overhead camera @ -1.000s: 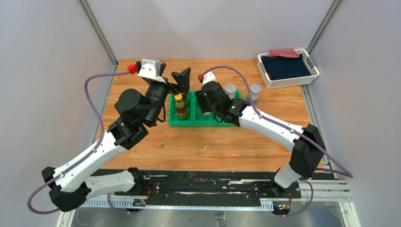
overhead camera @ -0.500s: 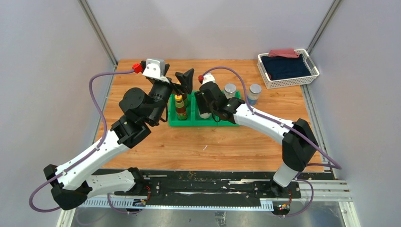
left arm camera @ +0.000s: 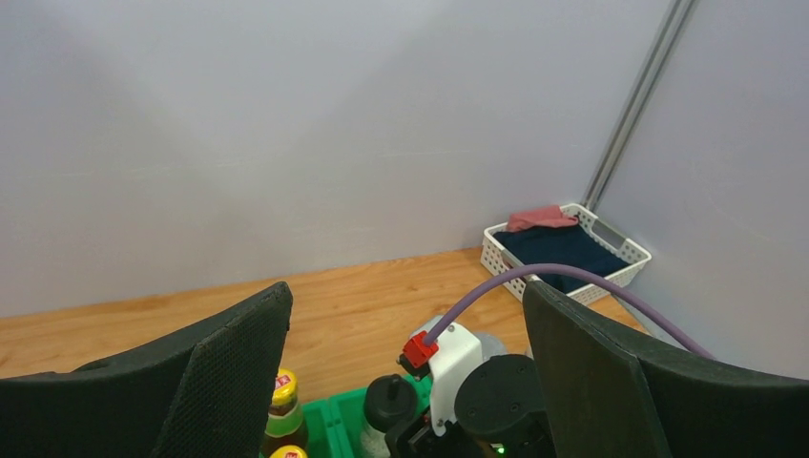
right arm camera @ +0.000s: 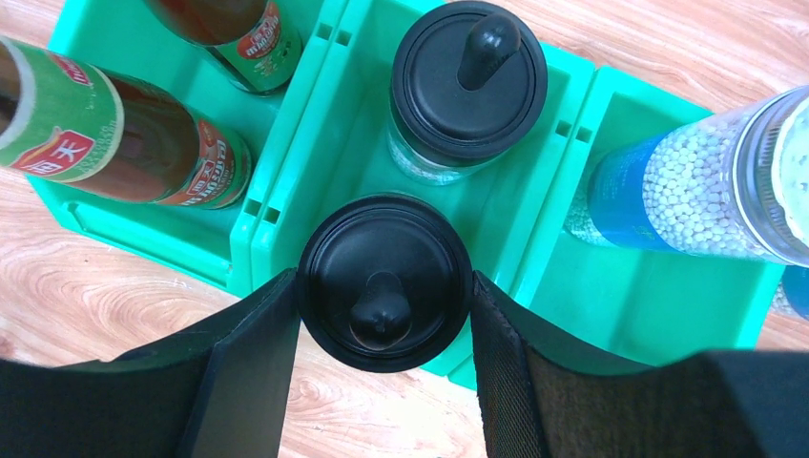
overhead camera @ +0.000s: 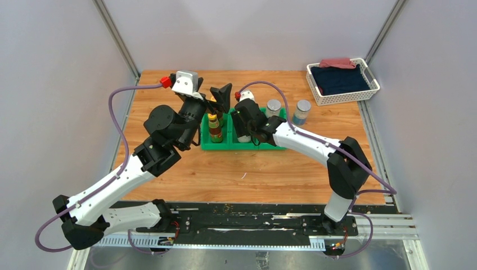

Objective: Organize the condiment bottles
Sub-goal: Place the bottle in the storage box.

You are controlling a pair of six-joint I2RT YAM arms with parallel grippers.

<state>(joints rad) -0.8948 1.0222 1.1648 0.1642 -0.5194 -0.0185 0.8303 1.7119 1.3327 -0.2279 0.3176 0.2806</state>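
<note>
We see a wooden table (overhead camera: 247, 169) with both arms reaching toward its far middle. At the far right corner sits a white basket (overhead camera: 338, 100) holding dark and reddish cloth. A green bin (overhead camera: 242, 145) with three compartments stands at the far centre of the table.

The left gripper (left arm camera: 405, 291) hangs above the far left end of the bin, its jaws spread wide with nothing between them. The right gripper (right arm camera: 382, 279) points down over the middle compartment. Its fingers (right arm camera: 243, 372) press on both sides of the lid of a black-knobbed bottle (right arm camera: 382, 253), so it is grasping that bottle. The bottle is upright at the near end of the middle compartment. We cannot tell from the wrist view whether its base rests on the bin floor.

The two dark brown bottles (overhead camera: 214, 128) with yellow caps stand one behind the other in the left compartment. The second black-knobbed bottle (right arm camera: 467, 81) stands at the far end of the middle compartment. One silver-lidded shaker (overhead camera: 274, 107) is in the right compartment. The other shaker (overhead camera: 302, 111) stands on the table just to the right of the bin.
</note>
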